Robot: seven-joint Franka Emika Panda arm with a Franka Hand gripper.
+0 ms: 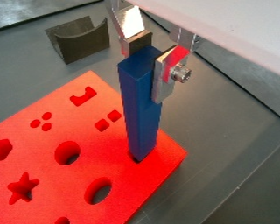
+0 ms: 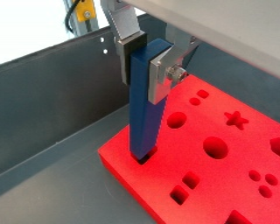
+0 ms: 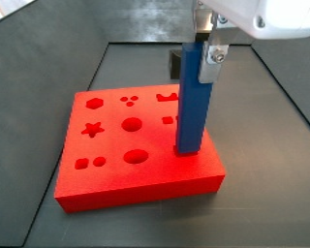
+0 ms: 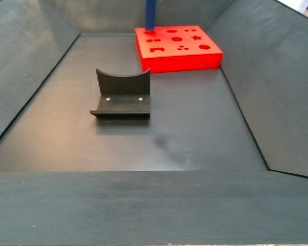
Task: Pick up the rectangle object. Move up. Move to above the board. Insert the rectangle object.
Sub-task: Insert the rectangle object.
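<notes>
Gripper (image 1: 152,54) is clamped on the top end of the blue rectangle object (image 1: 140,105), silver fingers (image 2: 160,74) flat against its faces. Bar stands upright, lower end just above a slot near the edge of the red board (image 1: 49,144). In a side view the board (image 4: 180,48) sits at the far end of the bin, dark grey U-shaped block (image 4: 120,94) nearer, well apart.

Claw (image 3: 207,46) gripping upright rectangle object (image 3: 194,97), base just above board (image 3: 119,184).

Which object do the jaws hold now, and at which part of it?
The gripper holds the rectangle object near its upper end; its lower end is just above the board.
</notes>
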